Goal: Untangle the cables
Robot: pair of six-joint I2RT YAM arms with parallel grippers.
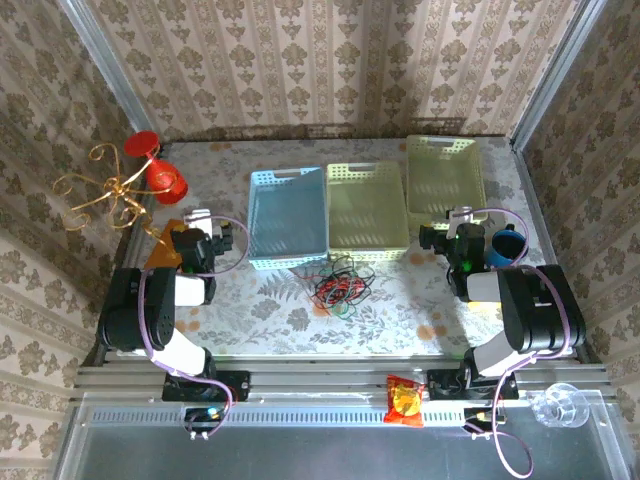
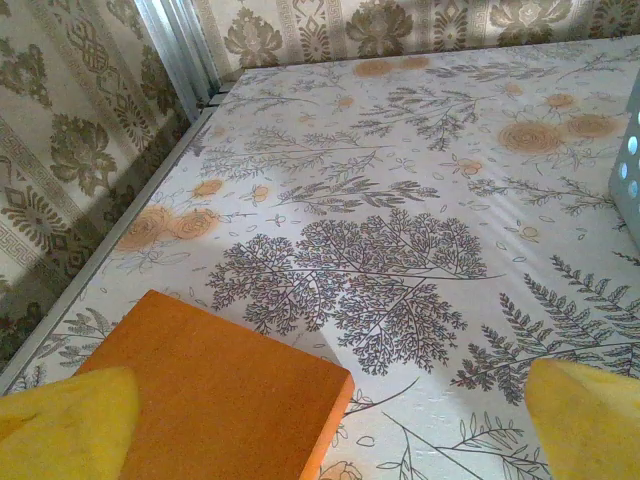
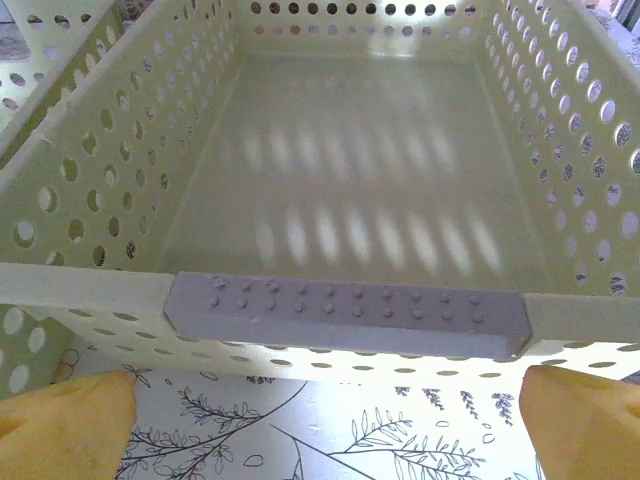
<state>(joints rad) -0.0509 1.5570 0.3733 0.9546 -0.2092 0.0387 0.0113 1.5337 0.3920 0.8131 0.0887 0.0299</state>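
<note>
The cables (image 1: 342, 285) lie as one tangled heap of thin red, black and green wires on the flowered table, just in front of the middle basket. My left gripper (image 1: 205, 232) hovers at the table's left, well left of the heap. In the left wrist view this gripper (image 2: 325, 425) is open, its yellow fingertips (image 2: 60, 425) wide apart above an orange block (image 2: 210, 390). My right gripper (image 1: 462, 228) is at the right side, facing a pale yellow basket (image 3: 80, 290). It is also open (image 3: 325, 425), with nothing between its pads.
Three perforated baskets stand behind the heap: blue (image 1: 262, 215), yellow-green (image 1: 335, 205) and pale yellow (image 1: 445, 150) at the back right. A gold wire stand with a red glass (image 1: 150, 175) is far left. A blue cup (image 1: 505, 247) sits by the right arm. A snack packet (image 1: 404, 400) lies on the front rail.
</note>
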